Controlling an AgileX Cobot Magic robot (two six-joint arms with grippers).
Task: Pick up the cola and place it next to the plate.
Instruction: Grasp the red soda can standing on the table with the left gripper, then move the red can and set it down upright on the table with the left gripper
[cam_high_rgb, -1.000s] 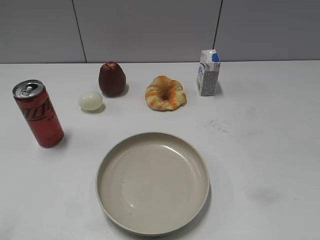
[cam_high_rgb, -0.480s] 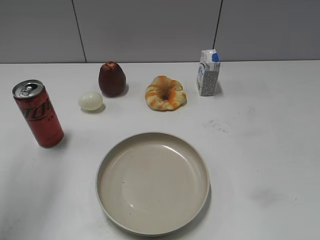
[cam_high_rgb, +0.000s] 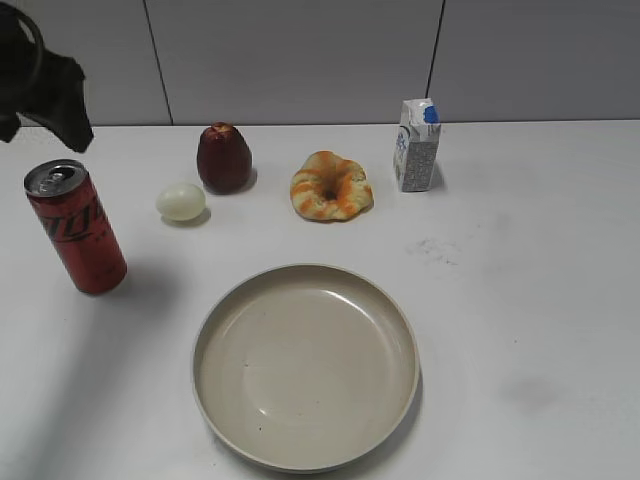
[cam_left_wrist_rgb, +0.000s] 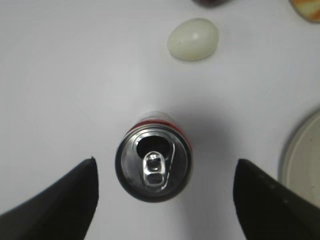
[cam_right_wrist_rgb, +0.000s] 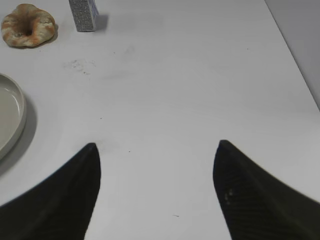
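Observation:
The cola (cam_high_rgb: 76, 228) is a tall red can with black script, upright at the table's left. In the left wrist view I look straight down on its silver top (cam_left_wrist_rgb: 153, 163). My left gripper (cam_left_wrist_rgb: 165, 165) is open, hovering above the can with a finger on each side, not touching it. In the exterior view only its dark body (cam_high_rgb: 40, 80) shows, top left above the can. The beige plate (cam_high_rgb: 305, 445) lies at the front middle; its rim also shows in the left wrist view (cam_left_wrist_rgb: 300, 160) and the right wrist view (cam_right_wrist_rgb: 10, 120). My right gripper (cam_right_wrist_rgb: 156, 150) is open and empty above bare table.
Behind the plate stand a pale egg (cam_high_rgb: 181, 201), a dark red apple (cam_high_rgb: 224, 158), a twisted bread ring (cam_high_rgb: 331, 186) and a small white-and-blue carton (cam_high_rgb: 416, 145). A grey wall runs along the back. The table's right edge (cam_right_wrist_rgb: 295, 65) shows in the right wrist view.
My left gripper has come into the exterior view at the top left, above the cola. The can, plate and other items have not moved.

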